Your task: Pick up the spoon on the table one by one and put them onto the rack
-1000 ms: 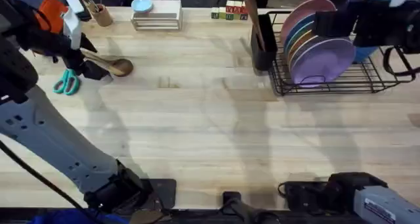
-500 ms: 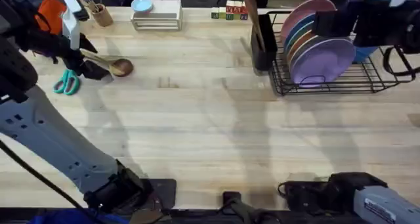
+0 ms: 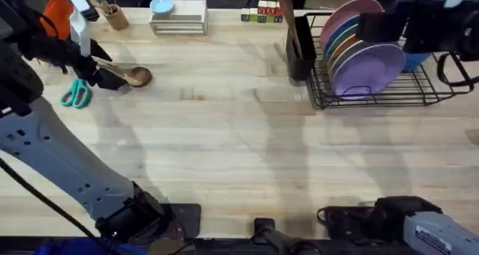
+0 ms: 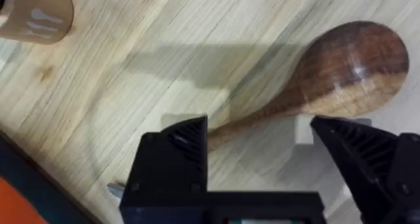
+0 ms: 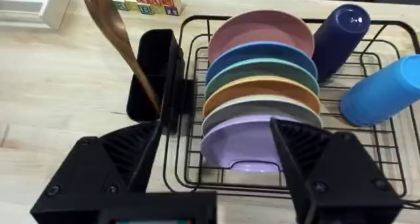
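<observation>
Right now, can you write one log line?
left gripper: open, astride spoon handle | spoon: on table | right gripper: open, over rack

I'm seeing open table [image 3: 224,143] lying between both ends, scissors [image 3: 75,95] crowding beside the spoon [image 3: 135,76], plates [image 3: 363,60] filling the rack [image 3: 419,90], caddy [image 3: 298,57] seemingly holding a spatula [image 5: 115,30].

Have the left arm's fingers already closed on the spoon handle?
No: in the left wrist view the fingers stand apart on either side of the spoon handle, with gaps showing.

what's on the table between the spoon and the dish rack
Nothing; in the overhead view the stretch of table between the spoon and the rack is bare.
</observation>
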Motion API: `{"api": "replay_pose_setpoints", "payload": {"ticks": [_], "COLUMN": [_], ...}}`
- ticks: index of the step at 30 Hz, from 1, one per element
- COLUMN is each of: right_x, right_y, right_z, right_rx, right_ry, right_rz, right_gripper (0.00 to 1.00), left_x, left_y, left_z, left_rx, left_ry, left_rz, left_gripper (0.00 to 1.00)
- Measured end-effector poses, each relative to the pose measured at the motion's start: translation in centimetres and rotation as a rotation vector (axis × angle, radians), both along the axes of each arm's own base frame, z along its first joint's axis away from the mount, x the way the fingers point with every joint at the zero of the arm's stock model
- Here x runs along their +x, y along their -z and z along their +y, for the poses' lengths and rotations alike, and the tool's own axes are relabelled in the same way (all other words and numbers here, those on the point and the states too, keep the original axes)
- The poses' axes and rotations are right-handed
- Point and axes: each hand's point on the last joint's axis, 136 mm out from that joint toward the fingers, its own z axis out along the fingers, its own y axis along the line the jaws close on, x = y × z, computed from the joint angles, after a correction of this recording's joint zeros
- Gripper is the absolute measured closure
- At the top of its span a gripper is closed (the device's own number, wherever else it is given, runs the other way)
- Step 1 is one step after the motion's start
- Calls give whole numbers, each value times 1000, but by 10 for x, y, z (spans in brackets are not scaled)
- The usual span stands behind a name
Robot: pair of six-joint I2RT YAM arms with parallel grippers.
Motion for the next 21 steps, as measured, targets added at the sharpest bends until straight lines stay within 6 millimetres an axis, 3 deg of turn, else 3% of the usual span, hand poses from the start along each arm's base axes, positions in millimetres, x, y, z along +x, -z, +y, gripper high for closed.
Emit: {"api": "replay_pose_setpoints", "payload": {"ticks": [16,21], "right_x": [0,0], "right_y": [0,0], "right_z": [0,0], "right_rx": [0,0], "right_ry": [0,0], "right_rz": [0,0], "right_gripper": [8,8], "left_x": [9,7], "left_y": [3,3], "left_z": [-14,-21], "left_rx": [-111,-147], "left_ry": [-8,-6], "left_rz": [-50,-52], "left_gripper": [7,219]}}
